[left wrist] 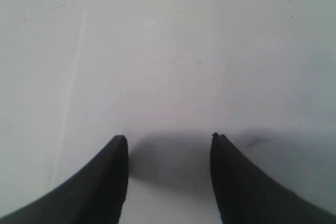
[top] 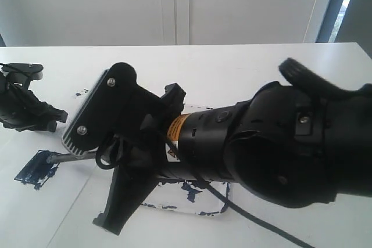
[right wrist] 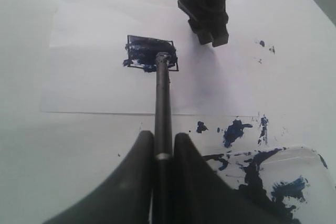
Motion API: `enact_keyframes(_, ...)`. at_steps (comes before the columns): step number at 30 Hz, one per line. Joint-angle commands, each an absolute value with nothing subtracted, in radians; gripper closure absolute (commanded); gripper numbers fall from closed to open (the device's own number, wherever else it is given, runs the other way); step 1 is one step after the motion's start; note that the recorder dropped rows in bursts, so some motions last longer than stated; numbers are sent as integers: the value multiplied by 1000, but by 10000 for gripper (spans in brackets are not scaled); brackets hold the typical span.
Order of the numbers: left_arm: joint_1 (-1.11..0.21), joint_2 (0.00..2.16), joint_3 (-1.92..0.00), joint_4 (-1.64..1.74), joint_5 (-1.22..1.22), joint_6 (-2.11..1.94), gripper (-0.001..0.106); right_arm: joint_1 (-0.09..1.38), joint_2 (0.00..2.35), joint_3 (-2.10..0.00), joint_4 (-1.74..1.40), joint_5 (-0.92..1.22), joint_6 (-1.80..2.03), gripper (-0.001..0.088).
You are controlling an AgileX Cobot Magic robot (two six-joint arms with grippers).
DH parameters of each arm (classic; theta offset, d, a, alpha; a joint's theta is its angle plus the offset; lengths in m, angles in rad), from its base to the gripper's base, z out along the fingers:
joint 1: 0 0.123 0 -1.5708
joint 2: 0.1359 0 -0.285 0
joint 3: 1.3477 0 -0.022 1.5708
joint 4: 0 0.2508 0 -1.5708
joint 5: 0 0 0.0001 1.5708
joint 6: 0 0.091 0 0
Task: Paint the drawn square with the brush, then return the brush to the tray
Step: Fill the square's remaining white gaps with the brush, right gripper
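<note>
right wrist view: right end effector (right wrist: pixel 164 137) clamped on the brush (right wrist: pixel 162 98), tip on the drawn square (right wrist: pixel 140 52) ahead; sideways drift could smear paint past the outline.

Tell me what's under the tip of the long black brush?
The black-outlined square, mostly painted dark blue, on white paper. The thin black brush hides the spot beneath its tip.

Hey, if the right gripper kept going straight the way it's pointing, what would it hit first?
Probably the painted square: the brush held by the right gripper touches it. The left gripper sits beyond, off to one side, though depth is unclear.
</note>
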State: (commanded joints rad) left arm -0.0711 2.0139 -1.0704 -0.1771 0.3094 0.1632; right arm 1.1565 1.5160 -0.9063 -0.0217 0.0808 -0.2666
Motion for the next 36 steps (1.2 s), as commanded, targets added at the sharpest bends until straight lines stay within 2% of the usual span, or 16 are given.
enact_keyframes(28, -71, 2014, -1070, -177, 309, 163, 517, 1117, 1525, -906, -26, 25, -265, 868)
enact_keyframes(36, -71, 2014, -1070, -177, 308, 163, 517, 1117, 1525, -906, -23, 72, -257, 868)
